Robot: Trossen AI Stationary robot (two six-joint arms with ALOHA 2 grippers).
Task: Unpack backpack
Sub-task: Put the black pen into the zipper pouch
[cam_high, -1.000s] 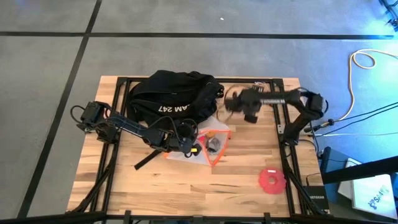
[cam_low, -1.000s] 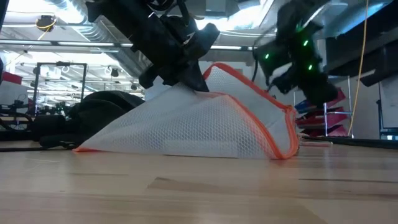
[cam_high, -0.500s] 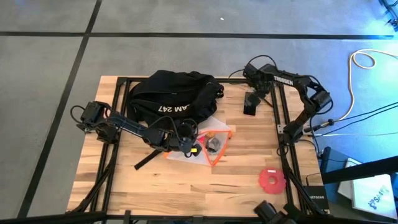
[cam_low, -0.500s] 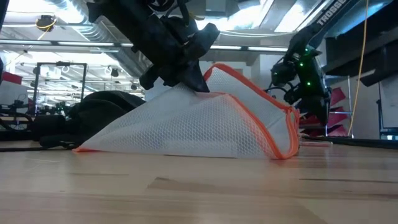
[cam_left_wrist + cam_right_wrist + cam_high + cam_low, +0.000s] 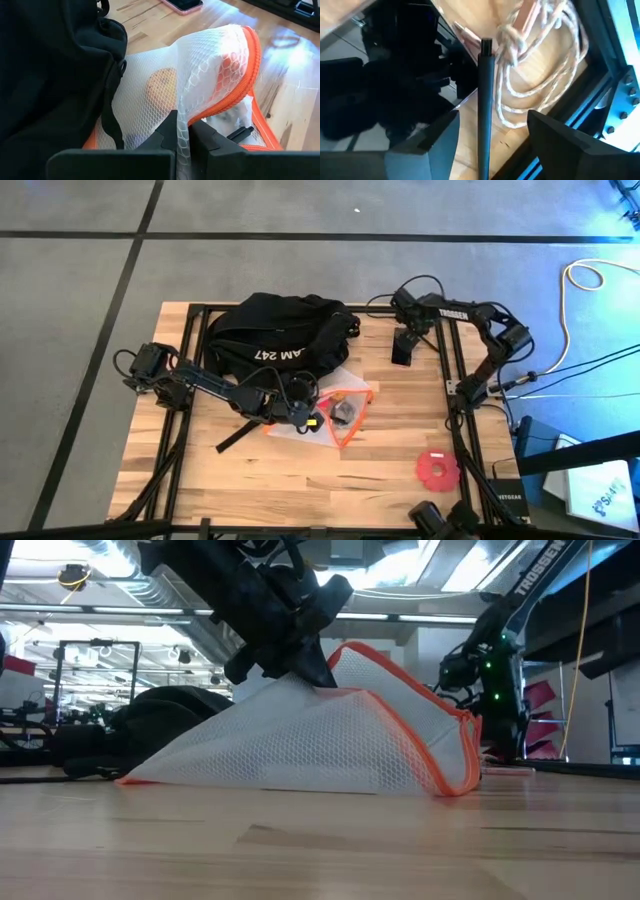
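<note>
- The wooden table (image 5: 300, 480) is holding everything, and the black backpack (image 5: 275, 330) is lying at its far side, in the middle.
- The white mesh bag (image 5: 330, 740) with orange trim is lying just in front of the backpack.
- The left tool (image 5: 182, 137) is pinching the mesh bag shut between its fingers and lifting one corner. The thin net could slip out or tear if it is pulled hard.
- The right tool (image 5: 485, 125) is standing with its fingers apart around a thin black stick (image 5: 401, 346). A phone is lying flat beside it.
- A white cord (image 5: 540, 55) is lying close by and could get caught.
</note>
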